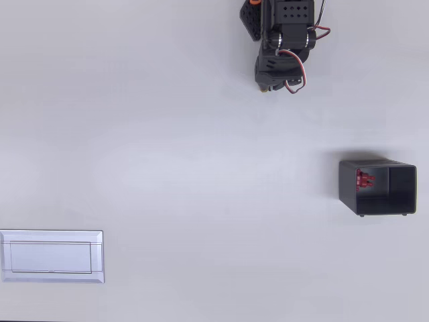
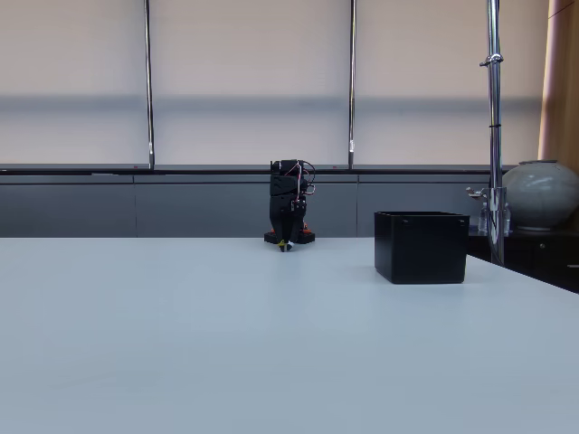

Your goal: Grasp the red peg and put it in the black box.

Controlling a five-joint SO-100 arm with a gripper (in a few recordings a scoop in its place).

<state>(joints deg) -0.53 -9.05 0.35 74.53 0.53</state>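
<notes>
Red peg (image 1: 364,178) is lying inside the black box (image 1: 402,201), task apparently finishing; the folded arm's hand (image 1: 268,84), grip unclear, is needing no further move.

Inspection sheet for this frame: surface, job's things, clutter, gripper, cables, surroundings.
Surface: pale table, bare between items.
Job's things: red peg lies inside the black box, by its left wall in the overhead view.
Clutter: pale grey plate at lower left, overhead view.
Gripper: gripper folded at the arm's base, apart from the box; jaw state unclear.
Cables: red and white wires loop on the arm.
Surroundings: round vase, metal pole.
</notes>
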